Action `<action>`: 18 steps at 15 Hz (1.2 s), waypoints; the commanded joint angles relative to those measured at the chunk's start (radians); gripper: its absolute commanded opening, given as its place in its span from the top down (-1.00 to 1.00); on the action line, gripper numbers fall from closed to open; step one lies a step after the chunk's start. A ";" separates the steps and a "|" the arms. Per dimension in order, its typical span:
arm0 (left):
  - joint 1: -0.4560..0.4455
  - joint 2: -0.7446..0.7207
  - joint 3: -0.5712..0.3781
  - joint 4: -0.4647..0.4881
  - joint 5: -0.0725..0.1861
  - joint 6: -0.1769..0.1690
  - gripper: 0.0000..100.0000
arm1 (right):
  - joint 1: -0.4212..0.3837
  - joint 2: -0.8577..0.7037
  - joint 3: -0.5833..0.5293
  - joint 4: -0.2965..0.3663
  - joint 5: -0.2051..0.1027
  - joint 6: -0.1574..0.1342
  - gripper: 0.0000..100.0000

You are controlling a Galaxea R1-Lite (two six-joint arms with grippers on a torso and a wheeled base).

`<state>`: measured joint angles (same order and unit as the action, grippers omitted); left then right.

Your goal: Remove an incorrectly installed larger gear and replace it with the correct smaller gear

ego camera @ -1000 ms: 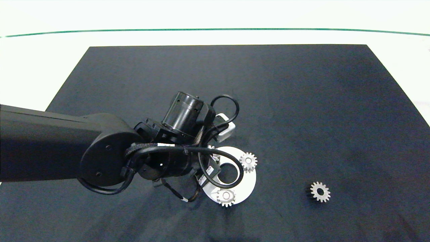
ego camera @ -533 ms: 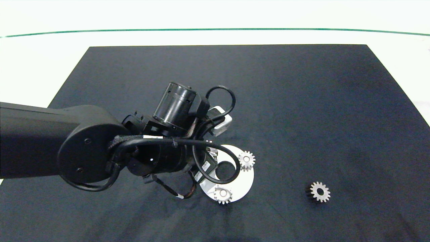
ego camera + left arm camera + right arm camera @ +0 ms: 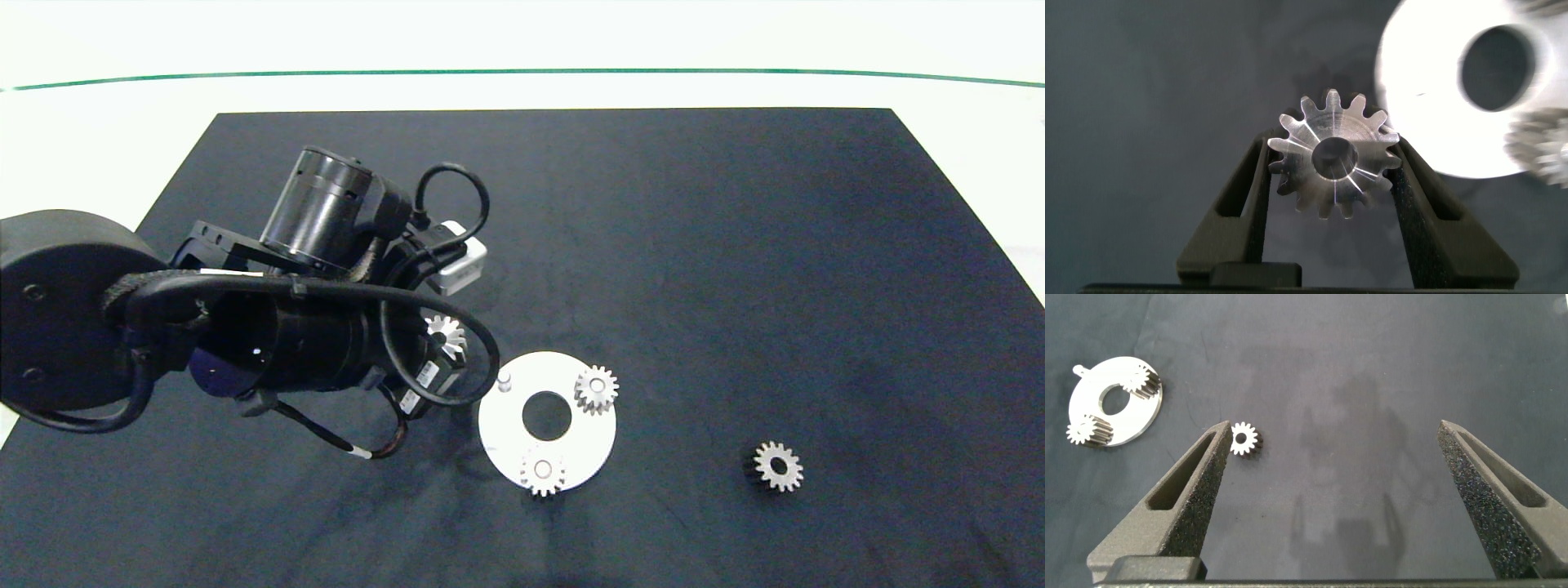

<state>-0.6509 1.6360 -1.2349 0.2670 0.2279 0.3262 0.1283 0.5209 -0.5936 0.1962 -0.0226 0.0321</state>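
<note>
Two arms share this job, though only my left arm (image 3: 163, 327) reaches over the black mat (image 3: 735, 245); my right gripper (image 3: 1335, 498) hangs spread wide and idle above the mat's right side. Next in size, the white disc (image 3: 498, 429) lies on the mat with two small gears (image 3: 596, 389) seated on it, one far-right, one on its near edge (image 3: 542, 471), and a bare pin (image 3: 504, 380) at its far-left rim. My left gripper (image 3: 1335, 175) is clamped on the larger gear (image 3: 1331, 163), holding it clear of the disc, just to the disc's left. Smallest, the smaller gear (image 3: 776, 466) waits alone on the mat, well right of the disc.

To finish this step well, I judge I should carry the larger gear well away from the disc, set it flat on bare mat, and open only once it rests.

A second ago my wrist covered the disc's left side; since then it has drawn back left and away, exposing the pin.
</note>
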 commanded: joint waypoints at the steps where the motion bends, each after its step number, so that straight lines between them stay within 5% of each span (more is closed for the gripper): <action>1: 0.102 -0.047 0.034 0.000 0.001 -0.003 0.38 | 0.001 -0.002 0.000 0.002 0.001 0.000 -1.00; 6: 0.278 -0.042 0.101 -0.042 -0.012 0.002 0.38 | 0.001 -0.001 0.000 0.002 0.001 0.000 -1.00; 18: 0.395 -0.008 0.144 -0.069 -0.076 -0.001 0.38 | -0.001 -0.001 0.023 0.002 -0.004 0.000 -1.00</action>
<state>-0.2660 1.6164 -1.0943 0.1972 0.1509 0.3228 0.1270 0.5185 -0.5715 0.1972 -0.0260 0.0321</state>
